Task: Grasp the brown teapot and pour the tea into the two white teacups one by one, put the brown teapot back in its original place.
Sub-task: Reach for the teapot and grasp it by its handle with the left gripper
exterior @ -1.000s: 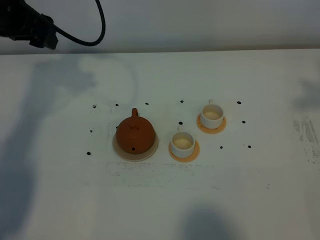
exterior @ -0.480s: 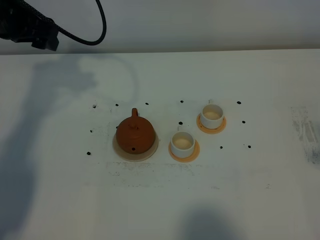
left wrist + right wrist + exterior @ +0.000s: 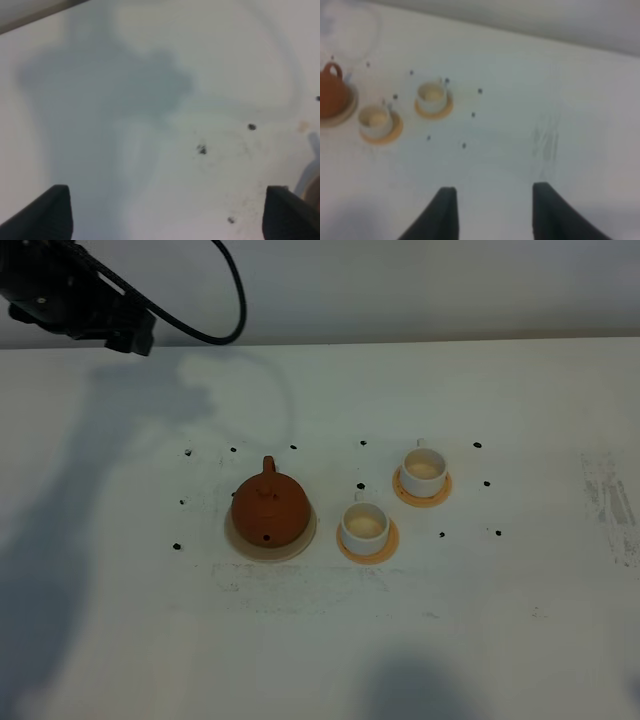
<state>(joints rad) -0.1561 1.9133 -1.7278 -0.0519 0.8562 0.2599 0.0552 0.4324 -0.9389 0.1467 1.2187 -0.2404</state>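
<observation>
One step in hand, judged: approach to brown teapot [image 3: 268, 510], on beige disc [image 3: 303, 540], well apart from my left end effector [image 3: 170, 217], spread wide, empty. Next: descend, align on loop handle [image 3: 268, 464].

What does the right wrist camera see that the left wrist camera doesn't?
Only the right wrist view shows more of the brown teapot on its beige disc, the two white teacups on orange coasters, and the right gripper, open. Only the left wrist view shows the left gripper, open wide, above a big grey shadow. Both show the white table with small dark dots.
</observation>
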